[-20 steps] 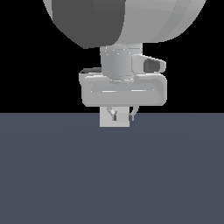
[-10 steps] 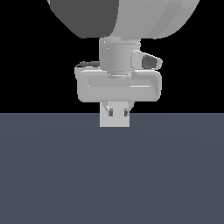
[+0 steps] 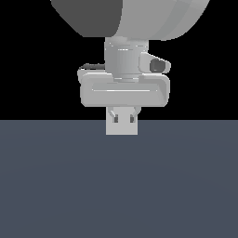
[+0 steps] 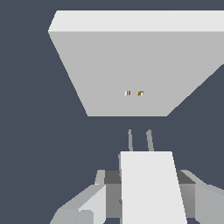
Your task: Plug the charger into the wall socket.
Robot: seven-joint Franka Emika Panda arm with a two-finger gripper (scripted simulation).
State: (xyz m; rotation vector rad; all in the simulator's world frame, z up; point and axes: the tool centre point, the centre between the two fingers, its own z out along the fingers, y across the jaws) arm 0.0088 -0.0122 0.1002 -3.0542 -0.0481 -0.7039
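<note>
The gripper (image 3: 123,116) hangs low over the dark table (image 3: 119,186), its fingers pinching the charger (image 4: 151,188) between them. In the wrist view the charger is a plain white block held between the two grey fingers (image 4: 85,205), with two thin grey prongs (image 4: 140,140) sticking out of its front end. The prongs point toward the socket (image 4: 131,65), a flat light-grey square plate that stands ahead of them. At the plate's centre sit two tiny dark-orange holes (image 4: 133,92), side by side. The prong tips stop short of the plate, and a strip of table shows between them and its near edge, so charger and socket are near each other but apart. The prongs lie roughly in line with the two holes.

In the exterior view the arm's broad grey hand (image 3: 124,90) fills the middle, and a light-grey square (image 3: 122,126) shows just beneath it; whether that square is the charger or the socket cannot be told from this side.
</note>
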